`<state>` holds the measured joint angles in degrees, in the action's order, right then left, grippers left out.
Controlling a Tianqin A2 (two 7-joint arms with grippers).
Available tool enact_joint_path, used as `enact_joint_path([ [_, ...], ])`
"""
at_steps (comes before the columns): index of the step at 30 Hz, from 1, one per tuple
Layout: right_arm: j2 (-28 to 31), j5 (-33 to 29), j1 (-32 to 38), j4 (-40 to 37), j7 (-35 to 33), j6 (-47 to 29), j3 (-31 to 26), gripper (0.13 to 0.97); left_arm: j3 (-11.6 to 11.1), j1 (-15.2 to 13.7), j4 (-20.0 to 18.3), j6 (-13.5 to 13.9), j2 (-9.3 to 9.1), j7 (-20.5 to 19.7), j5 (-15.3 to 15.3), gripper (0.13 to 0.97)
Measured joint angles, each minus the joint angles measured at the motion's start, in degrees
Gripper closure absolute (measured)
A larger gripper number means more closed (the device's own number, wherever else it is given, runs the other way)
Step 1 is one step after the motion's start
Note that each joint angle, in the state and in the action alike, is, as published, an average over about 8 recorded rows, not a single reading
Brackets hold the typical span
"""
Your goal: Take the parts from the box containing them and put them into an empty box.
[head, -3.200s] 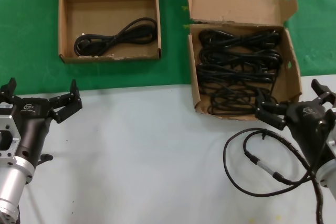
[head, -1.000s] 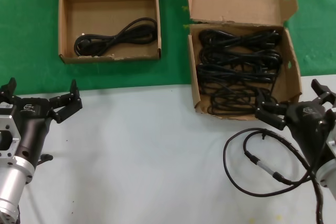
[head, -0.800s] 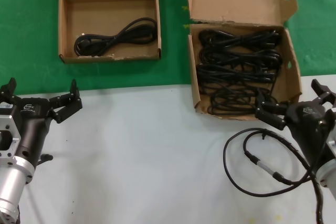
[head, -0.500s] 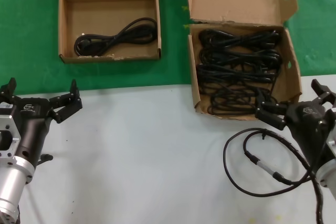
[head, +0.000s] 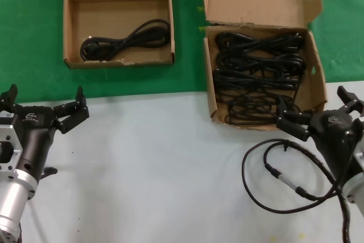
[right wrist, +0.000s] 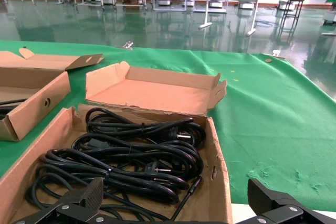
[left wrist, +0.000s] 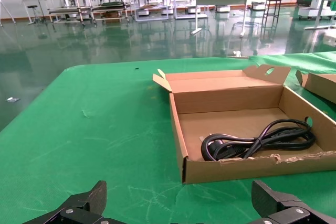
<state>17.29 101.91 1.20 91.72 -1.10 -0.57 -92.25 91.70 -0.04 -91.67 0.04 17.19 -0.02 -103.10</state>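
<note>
While both arms sit low in the frame, the scene reads as follows:
Parts: bundled black power cords (head: 259, 75), thin and rubbery with moulded plugs, lying in several overlapping coils that fill the right-hand box from wall to wall; the right wrist view shows the same pile (right wrist: 131, 161) with plug ends poking out
Moved part: a single cord coil (head: 126, 40) lies along the floor of the upper-left box, also seen in the left wrist view (left wrist: 260, 141)
Full box: brown corrugated cardboard (head: 209, 86) at upper right of the frame, lid flap lying open behind it, oval slots in the side tabs; it straddles the green cloth and the pale tabletop (head: 153, 174)
Low box: brown corrugated cardboard (head: 68, 32) at upper left on the green cloth (head: 28, 38), low walls, ragged front edge, short lid flap
Left tool (head: 43, 109): lower left of the frame, above the tabletop, fingers spread wide, holding nothing
Right tool (head: 316, 111): lower right, just at the near edge of the full box, fingers spread apart, holding nothing
Robot cable (head: 278, 174): thick black loop with a silver connector on the tabletop, lower right
Writing: a small mark on each tool body, too small to read
</note>
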Motion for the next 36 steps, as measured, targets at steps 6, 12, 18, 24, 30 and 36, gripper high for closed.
enact_joint_path([
  [6,0.0,0.0,0.0,0.0,0.0,0.0,0.0,0.129,0.0,0.0,0.0,0.0,0.00,0.0,0.0,0.132],
  [12,0.0,0.0,0.0,0.0,0.0,0.0,0.0,0.129,0.0,0.0,0.0,0.0,0.00,0.0,0.0,0.132],
  [18,0.0,0.0,0.0,0.0,0.0,0.0,0.0,0.129,0.0,0.0,0.0,0.0,0.00,0.0,0.0,0.132],
  [24,0.0,0.0,0.0,0.0,0.0,0.0,0.0,0.129,0.0,0.0,0.0,0.0,0.00,0.0,0.0,0.132],
  [30,0.0,0.0,0.0,0.0,0.0,0.0,0.0,0.129,0.0,0.0,0.0,0.0,0.00,0.0,0.0,0.132],
  [36,0.0,0.0,0.0,0.0,0.0,0.0,0.0,0.129,0.0,0.0,0.0,0.0,0.00,0.0,0.0,0.132],
])
